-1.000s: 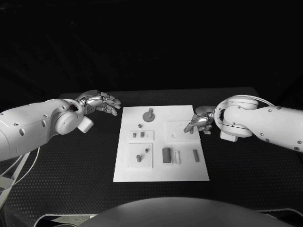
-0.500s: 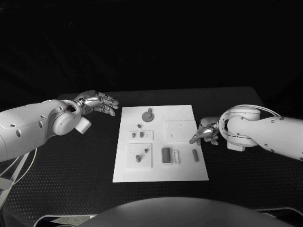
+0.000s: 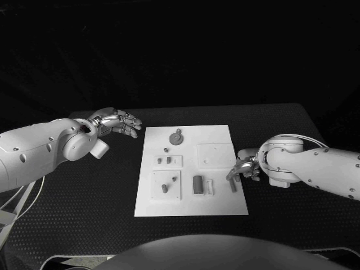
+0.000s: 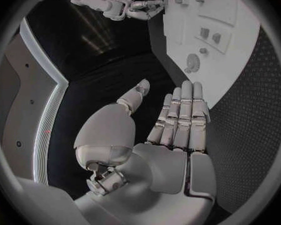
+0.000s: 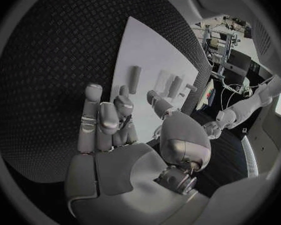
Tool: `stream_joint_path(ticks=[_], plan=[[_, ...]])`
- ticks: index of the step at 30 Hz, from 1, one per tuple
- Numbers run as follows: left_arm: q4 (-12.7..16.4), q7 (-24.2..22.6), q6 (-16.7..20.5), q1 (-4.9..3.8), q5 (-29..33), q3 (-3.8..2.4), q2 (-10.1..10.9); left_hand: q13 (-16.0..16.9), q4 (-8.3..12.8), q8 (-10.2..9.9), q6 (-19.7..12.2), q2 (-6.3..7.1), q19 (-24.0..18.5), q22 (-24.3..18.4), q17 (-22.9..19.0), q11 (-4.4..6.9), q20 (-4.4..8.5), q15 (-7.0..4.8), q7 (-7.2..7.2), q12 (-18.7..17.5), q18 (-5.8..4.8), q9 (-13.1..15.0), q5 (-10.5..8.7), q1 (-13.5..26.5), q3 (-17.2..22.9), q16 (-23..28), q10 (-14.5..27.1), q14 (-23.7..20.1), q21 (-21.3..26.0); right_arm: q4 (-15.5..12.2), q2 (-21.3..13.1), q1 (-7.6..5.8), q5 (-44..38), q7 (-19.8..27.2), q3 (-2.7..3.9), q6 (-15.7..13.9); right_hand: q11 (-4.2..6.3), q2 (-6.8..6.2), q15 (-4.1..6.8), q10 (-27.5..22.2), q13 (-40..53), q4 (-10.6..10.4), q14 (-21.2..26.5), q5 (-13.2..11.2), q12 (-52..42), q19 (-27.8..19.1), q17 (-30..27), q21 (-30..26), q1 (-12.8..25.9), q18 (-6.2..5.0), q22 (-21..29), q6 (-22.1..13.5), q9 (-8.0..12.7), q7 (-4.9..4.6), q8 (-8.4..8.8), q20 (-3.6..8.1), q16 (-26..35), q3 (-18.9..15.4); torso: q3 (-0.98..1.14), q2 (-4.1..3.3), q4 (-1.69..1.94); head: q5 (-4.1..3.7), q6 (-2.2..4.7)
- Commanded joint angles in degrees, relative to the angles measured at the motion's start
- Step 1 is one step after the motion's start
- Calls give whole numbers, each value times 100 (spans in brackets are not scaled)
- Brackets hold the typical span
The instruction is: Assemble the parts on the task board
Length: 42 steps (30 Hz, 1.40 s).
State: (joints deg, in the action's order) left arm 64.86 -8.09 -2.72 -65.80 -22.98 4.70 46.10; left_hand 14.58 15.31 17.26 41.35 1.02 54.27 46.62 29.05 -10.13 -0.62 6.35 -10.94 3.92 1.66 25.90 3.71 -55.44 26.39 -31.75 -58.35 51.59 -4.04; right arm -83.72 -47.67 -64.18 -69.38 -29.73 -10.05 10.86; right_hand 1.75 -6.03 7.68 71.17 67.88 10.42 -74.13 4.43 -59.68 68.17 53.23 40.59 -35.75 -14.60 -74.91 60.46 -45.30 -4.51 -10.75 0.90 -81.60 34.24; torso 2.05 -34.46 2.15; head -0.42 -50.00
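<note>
Task board [image 3: 191, 169] mid-table with small parts [image 3: 198, 184], right hand [image 3: 243, 166] loosely spread above its right edge, left hand [image 3: 116, 122] open beside its far-left corner.

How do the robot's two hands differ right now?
The left hand hovers off the task board beside its far corner, fingers straight and together; the right hand reaches over the board's near right edge, fingers bent, above a small peg. Both hold nothing.

We find a robotics laboratory. A black textured desk [image 3: 91, 191] carries a white task board [image 3: 191, 194] before dark drapes. In the right wrist view, racks of equipment [image 5: 223, 37] with cabling and monitors stand behind the desk.
</note>
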Motion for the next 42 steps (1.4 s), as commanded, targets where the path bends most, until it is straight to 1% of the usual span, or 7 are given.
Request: stream_joint_path(ticks=[1,15,20,22,29,35,42], plan=[[27,-56,-44,-2,-5,-2,-9,-8,20,18,-53,4,0,-5,7,12,4,-8,-222,23,48,-8,-17,28,12,25,41,32,-23,44,42,29,-343,-1,-6,192,12,3,0,23,-9,-40,-34,6,1,2,7,26,56,-40,-129,30,-2,3,-25,22,-22,-2,-3,0,4,16,0],[28,-57,-46,-2,-5,-1,2,-8,22,19,-54,5,0,-6,11,12,4,-8,-222,23,49,-8,-18,32,10,28,42,33,-24,140,170,207,-385,-13,-17,276,19,24,8,31,-11,-43,-42,9,0,7,20,34,55,-40,-128,37,0,10,-23,30,-30,14,-5,2,-1,37,0],[29,-51,-45,-2,-5,0,12,-8,22,19,-54,5,0,-6,13,12,4,-8,-222,22,49,-9,-18,33,9,30,42,33,-24,182,220,216,-480,-52,-24,403,22,89,12,37,-11,51,-44,4,-2,4,28,49,-7,-40,-130,41,2,11,-18,36,-39,23,-3,0,-9,38,0],[28,-53,-42,-2,-5,0,10,-8,22,19,-54,5,0,-6,13,12,4,-8,-222,22,49,-9,-18,34,9,30,42,33,-24,192,251,226,-673,-73,-32,458,21,175,11,37,-11,174,-39,-1,-3,-1,21,62,-62,-40,-130,43,3,8,-14,34,-40,8,0,0,-12,30,0],[17,-54,-50,-2,-5,1,4,-9,20,20,-54,2,1,-6,16,12,4,-8,-222,23,48,-9,-17,38,8,31,42,34,-24,213,328,288,-1356,-138,-207,628,17,295,5,41,-12,496,-43,7,-4,-9,28,83,-222,-40,-127,56,4,8,-8,27,-47,-9,0,-2,3,17,0],[16,-52,-50,-2,-5,2,4,-9,19,21,-54,1,1,-7,18,12,4,-8,-222,23,48,-9,-17,40,8,33,42,34,-25,192,334,383,-1619,-155,-222,549,16,317,3,45,-14,590,-48,10,-3,-7,32,91,-284,-40,-125,63,5,8,-6,24,-50,-12,0,-1,-8,10,0],[18,-50,-54,-2,-5,2,1,-9,18,21,-54,-1,1,-7,20,12,4,-8,-222,23,48,-9,-17,43,8,34,42,35,-25,125,347,458,-1665,-165,-223,484,11,430,-3,47,-17,633,-39,6,-3,-27,12,115,-776,-40,-128,61,2,2,2,22,-50,7,-2,-1,-4,0,0]])
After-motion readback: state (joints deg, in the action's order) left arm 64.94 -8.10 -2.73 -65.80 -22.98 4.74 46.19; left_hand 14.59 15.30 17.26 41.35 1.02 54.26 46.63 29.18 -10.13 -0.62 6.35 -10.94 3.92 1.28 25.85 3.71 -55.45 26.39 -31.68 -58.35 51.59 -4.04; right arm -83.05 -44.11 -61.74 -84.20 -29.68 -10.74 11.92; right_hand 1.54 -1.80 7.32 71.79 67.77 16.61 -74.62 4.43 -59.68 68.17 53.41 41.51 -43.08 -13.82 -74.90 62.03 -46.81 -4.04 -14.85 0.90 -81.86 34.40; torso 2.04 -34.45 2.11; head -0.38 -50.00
